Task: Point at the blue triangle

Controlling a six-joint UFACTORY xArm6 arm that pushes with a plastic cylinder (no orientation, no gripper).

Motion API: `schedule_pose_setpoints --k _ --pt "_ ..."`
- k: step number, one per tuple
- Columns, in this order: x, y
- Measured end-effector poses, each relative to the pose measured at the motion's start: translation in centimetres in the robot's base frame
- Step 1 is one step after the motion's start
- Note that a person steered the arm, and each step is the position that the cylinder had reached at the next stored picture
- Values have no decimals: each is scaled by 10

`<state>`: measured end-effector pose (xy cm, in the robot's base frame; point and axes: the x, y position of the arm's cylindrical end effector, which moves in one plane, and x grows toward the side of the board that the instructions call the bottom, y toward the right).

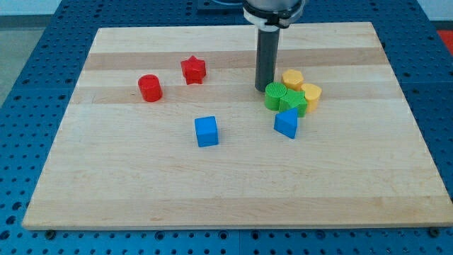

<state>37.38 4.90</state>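
Toward the view's upper right of the pale wooden worktop, my tip rests on the surface just left of a cluster: a yellow hexagonal block, a second yellow block, and two ridged green blocks, all touching or nearly so. No claw exists on this rod, so nothing can be said of one being apart or together. Below the cluster, just under the green pair, sits the blue triangle block, a short way below my tip. A blue cube lies centre; a red cylinder and red star lie left.
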Motion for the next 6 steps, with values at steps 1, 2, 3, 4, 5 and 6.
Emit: schedule_pose_setpoints --k 1,2,3,4,5,6 --pt "0 -15" --pt "16 -23" --pt "53 -23" --pt "98 -23" --pt "142 -23" --pt "167 8"
